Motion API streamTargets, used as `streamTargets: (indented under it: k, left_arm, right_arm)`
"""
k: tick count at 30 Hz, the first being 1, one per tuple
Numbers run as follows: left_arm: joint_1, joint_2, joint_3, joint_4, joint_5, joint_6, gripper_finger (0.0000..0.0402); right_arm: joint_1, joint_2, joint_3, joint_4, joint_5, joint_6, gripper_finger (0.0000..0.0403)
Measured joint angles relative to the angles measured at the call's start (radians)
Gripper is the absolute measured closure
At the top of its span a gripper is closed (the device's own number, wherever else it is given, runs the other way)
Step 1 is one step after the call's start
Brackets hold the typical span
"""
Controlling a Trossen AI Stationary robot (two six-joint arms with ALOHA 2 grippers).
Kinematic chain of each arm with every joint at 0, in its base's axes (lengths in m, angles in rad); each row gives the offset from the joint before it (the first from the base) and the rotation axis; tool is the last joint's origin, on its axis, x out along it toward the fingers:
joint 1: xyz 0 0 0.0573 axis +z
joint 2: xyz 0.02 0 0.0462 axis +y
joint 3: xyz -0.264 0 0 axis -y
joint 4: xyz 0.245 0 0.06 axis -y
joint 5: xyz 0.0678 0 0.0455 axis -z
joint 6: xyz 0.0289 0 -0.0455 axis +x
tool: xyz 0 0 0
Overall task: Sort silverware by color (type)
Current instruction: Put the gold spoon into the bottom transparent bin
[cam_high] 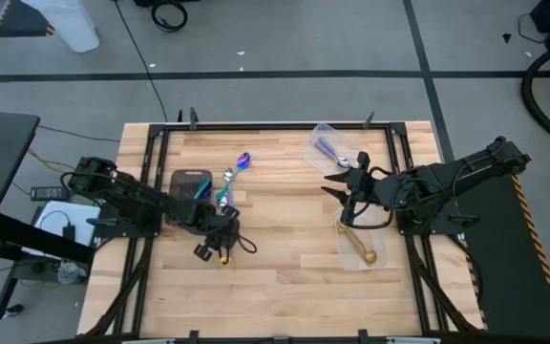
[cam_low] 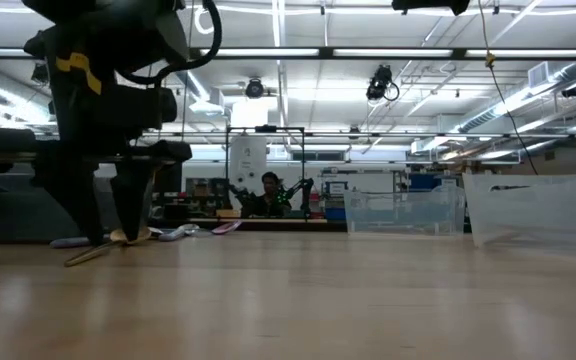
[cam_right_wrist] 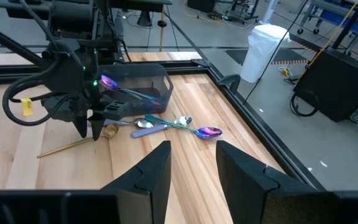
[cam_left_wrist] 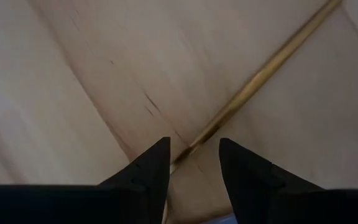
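Observation:
A gold spoon (cam_left_wrist: 260, 74) lies flat on the wooden table, near its left front. My left gripper (cam_left_wrist: 191, 165) points down over it, open, with one finger on each side of the thin handle (cam_right_wrist: 73, 146), close to the bowl (cam_right_wrist: 109, 130). I see no finger touching it. A few more spoons (cam_right_wrist: 179, 124), silver-lilac and iridescent with teal handles, lie in a loose group beside the dark tray (cam_high: 187, 180). One iridescent spoon (cam_right_wrist: 110, 83) leans in the tray. My right gripper (cam_high: 332, 185) hovers open over the table's right half, holding nothing.
A clear container (cam_high: 332, 145) at the far right holds a lilac-handled spoon. Another clear container (cam_high: 359, 244) nearer the front holds a gold spoon (cam_high: 363, 250). A black frame rail (cam_high: 275, 125) edges the table. Bare wood lies at the table's middle and front. A person sits far behind, in the low view.

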Motion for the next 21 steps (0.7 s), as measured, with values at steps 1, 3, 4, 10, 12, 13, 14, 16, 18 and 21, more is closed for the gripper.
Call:
streamTargets:
  k: [1, 3, 4, 10, 12, 13, 14, 16, 18, 21]
  left_arm:
    - [0.004, 0.000, 0.000, 0.001, 0.006, 0.000, 0.0257]
    - [0.013, 0.000, 0.000, -0.001, 0.030, -0.001, 0.0261]
    - [0.017, 0.000, 0.000, -0.001, 0.043, -0.002, 0.0265]
    - [0.021, 0.000, 0.000, -0.001, 0.079, -0.005, 0.0313]
    - [0.019, 0.000, 0.000, 0.000, 0.080, -0.001, 0.0334]
    - [0.019, 0.000, 0.000, -0.001, 0.080, -0.001, 0.0345]
    - [0.019, 0.000, 0.000, -0.001, 0.080, -0.001, 0.0354]
    - [0.019, 0.000, 0.000, -0.001, 0.080, 0.002, 0.0373]
    - [0.018, 0.008, 0.004, -0.001, 0.080, 0.018, 0.0385]
    - [0.007, 0.030, 0.006, 0.004, 0.078, 0.036, 0.0386]
  right_arm:
    - [0.000, 0.000, 0.000, 0.000, 0.000, 0.000, 0.0266]
    - [0.000, 0.000, 0.000, 0.000, 0.000, 0.000, 0.0266]
    - [0.000, 0.000, 0.000, 0.000, 0.000, 0.000, 0.0266]
    - [0.000, 0.000, 0.000, 0.000, 0.000, 0.000, 0.0266]
    - [0.000, 0.000, 0.000, 0.000, 0.000, 0.000, 0.0266]
    - [0.000, 0.000, 0.000, 0.000, 0.000, 0.000, 0.0266]
    - [0.000, 0.000, 0.000, 0.000, 0.000, 0.000, 0.0266]
    - [0.000, 0.000, 0.000, 0.000, 0.000, 0.000, 0.0266]
    - [0.000, 0.000, 0.000, 0.000, 0.000, 0.000, 0.0266]
    - [0.000, 0.000, 0.000, 0.000, -0.002, 0.000, 0.0266]
